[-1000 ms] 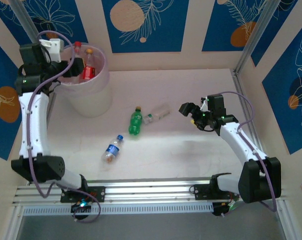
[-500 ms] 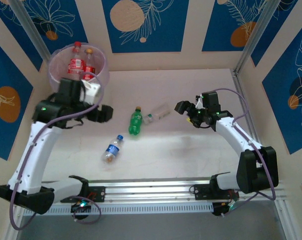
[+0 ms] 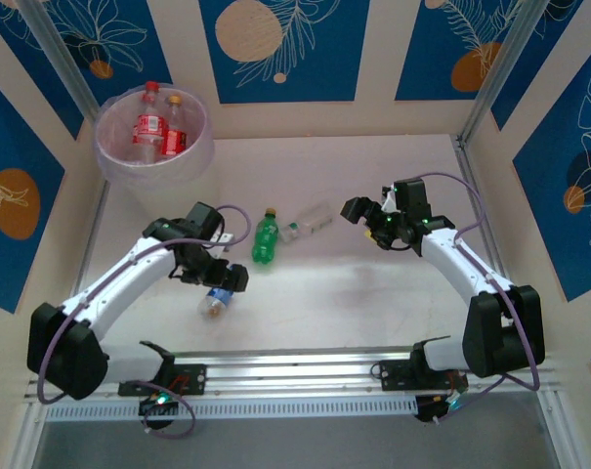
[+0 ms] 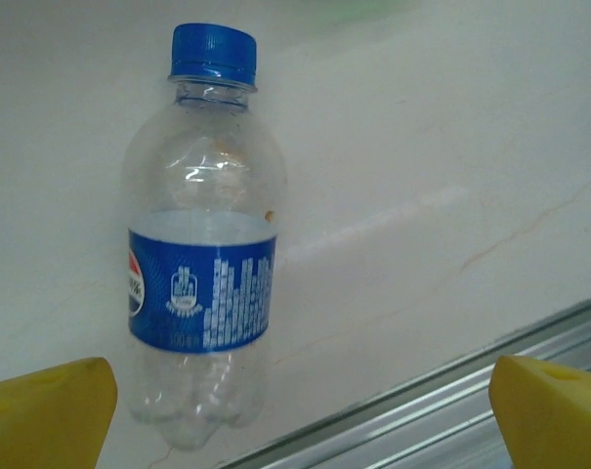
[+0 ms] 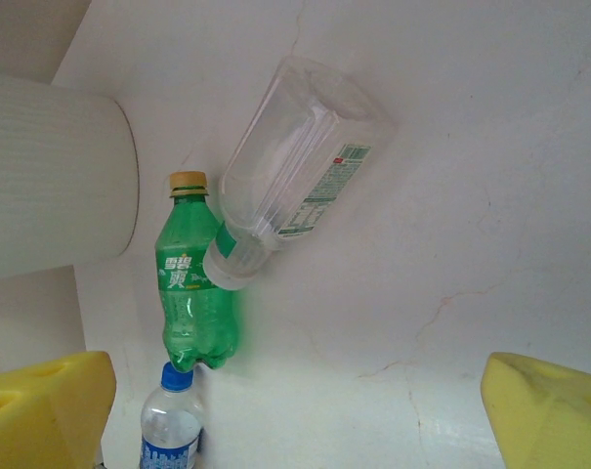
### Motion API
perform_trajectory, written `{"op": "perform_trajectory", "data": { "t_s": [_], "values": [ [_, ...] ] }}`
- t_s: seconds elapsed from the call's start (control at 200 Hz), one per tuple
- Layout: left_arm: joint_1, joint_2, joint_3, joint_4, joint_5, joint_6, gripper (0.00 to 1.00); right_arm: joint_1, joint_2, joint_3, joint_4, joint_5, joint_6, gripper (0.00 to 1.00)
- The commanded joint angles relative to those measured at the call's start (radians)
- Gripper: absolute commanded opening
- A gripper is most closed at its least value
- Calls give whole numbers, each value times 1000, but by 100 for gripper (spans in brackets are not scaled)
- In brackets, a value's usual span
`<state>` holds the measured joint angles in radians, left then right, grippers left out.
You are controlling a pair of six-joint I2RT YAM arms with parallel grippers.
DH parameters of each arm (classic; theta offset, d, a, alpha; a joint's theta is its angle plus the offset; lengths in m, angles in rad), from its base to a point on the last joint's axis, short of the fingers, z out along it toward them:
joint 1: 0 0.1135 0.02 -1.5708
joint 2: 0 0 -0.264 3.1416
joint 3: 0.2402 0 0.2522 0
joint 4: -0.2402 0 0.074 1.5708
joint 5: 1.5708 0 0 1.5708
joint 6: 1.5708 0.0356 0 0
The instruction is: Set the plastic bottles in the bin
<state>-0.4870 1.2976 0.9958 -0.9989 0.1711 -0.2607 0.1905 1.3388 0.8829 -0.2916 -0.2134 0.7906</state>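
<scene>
On the pale table (image 3: 373, 303), at the far left corner, a pink bin (image 3: 202, 147) with two red-labelled bottles (image 3: 148, 127) inside. Left claw (image 3: 229, 279) spread wide and empty, just over a blue-labelled bottle (image 3: 215, 298) lying flat; right claw (image 3: 361, 217) likewise wide apart, gripping nothing. Between the claws, lying flat, a green bottle (image 3: 266, 237) with a clear bottle (image 3: 310, 223) neck-first against it.

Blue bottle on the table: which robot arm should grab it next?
Left. The left fingers are open right above the blue bottle. The right fingers point at the clear bottle and green bottle, farther away.
</scene>
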Motion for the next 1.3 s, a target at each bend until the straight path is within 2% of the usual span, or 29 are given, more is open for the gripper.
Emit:
{"op": "perform_trajectory", "data": {
  "t_s": [0.0,0.4,0.515,0.685,0.945,1.115,1.296],
  "values": [
    [-1,48,-43,78,8,-50,98,-3,-27,-1,-4,-2,-3,97],
    [23,125,-197,211,-51,-117,93,-29,-40,-21,2,-15,-5,97],
    [22,137,-195,222,-65,-115,88,-28,-37,-23,9,-21,-1,97],
    [22,139,-188,236,-62,-116,73,-27,-37,-28,11,-20,2,97],
    [22,151,-177,241,-57,-114,63,-27,-34,-23,9,-19,-3,97],
    [22,73,-60,177,3,-123,62,-27,-33,-16,5,-17,-4,97],
    [27,16,220,66,14,-86,61,-25,-20,-5,12,-25,-2,97]
  ]
}}
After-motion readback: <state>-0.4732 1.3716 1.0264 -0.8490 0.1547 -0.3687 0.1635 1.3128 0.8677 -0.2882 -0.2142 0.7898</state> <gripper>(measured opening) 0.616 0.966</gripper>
